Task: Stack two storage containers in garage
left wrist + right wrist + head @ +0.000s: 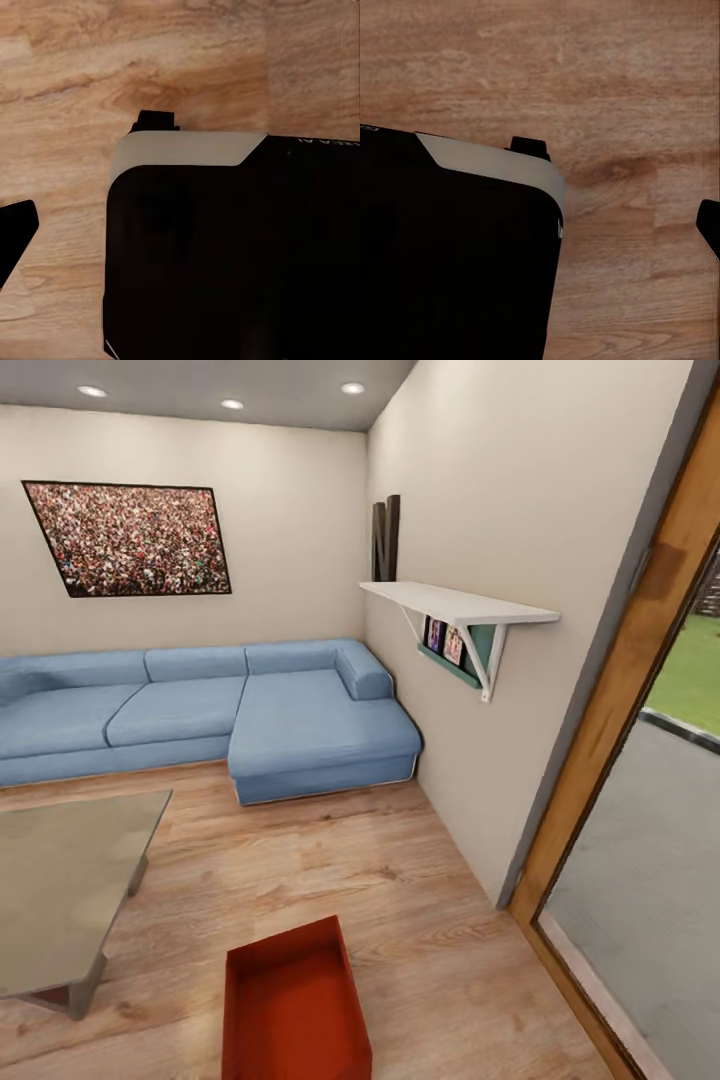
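Observation:
One orange-red storage container (295, 1005) lies on the light wood-plank floor (330, 860) of the living room, at the lower middle of the head view, lidless and with nothing in it. The second container is out of view. In the left wrist view a dark fingertip (16, 229) sits at the picture's edge over the planks, beside the robot's black base (225, 255). In the right wrist view a dark fingertip (709, 225) likewise sits at the edge, beside the black base (457, 255). Both grippers hold nothing and hang far from the container.
A blue corner sofa (200, 710) fills the back. A grey low table (60, 880) stands at the left, close to the container. A white wall shelf (455, 605) juts from the right wall. A wood-framed opening (620, 690) at the right shows grey ground (640, 880).

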`<state>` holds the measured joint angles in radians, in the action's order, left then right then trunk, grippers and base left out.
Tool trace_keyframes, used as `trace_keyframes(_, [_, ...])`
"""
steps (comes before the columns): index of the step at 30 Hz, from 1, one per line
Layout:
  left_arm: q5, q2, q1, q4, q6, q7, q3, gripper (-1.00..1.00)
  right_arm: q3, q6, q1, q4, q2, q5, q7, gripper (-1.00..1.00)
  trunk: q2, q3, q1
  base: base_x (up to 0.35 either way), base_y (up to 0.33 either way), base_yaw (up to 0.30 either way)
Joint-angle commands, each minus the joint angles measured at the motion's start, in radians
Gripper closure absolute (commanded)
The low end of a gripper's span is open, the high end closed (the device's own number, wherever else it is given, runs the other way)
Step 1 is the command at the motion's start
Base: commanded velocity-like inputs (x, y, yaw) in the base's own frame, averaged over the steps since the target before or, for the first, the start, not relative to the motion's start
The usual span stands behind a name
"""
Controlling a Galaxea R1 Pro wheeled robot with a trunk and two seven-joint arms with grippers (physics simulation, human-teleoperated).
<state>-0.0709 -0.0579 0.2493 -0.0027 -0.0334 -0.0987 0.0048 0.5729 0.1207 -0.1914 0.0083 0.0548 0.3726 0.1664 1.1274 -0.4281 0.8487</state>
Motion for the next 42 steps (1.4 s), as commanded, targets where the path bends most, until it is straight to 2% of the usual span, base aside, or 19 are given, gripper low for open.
trace_keyframes(1, [-0.007, 0.0, 0.001, 0.0, -0.003, -0.003, 0.0, -1.0, 0.008, 0.004, 0.0, 0.001, 0.0, 0.009, 0.002, -1.0, 0.001, -0.001, 0.0, 0.0, 0.0, 0.271])
trace_keyframes(24, [-0.007, 0.0, 0.001, 0.0, -0.003, -0.003, 0.0, -1.0, 0.008, 0.004, 0.0, 0.001, 0.0, 0.009, 0.002, -1.0, 0.001, -0.001, 0.0, 0.0, 0.0, 0.271])
trace_keyframes(33, [-0.007, 0.0, 0.001, 0.0, -0.003, -0.003, 0.0, -1.0, 0.008, -0.003, 0.0, 0.001, 0.0, 0.009, 0.003, -1.0, 0.001, -0.001, 0.0, 0.0, 0.0, 0.037])
trace_keyframes(42, [-0.007, 0.0, 0.001, 0.0, -0.003, -0.003, -0.001, -1.0, 0.008, 0.0, 0.0, 0.001, 0.0, 0.011, 0.004, -1.0, 0.001, -0.001, 0.0, 0.0, 0.0, 0.236])
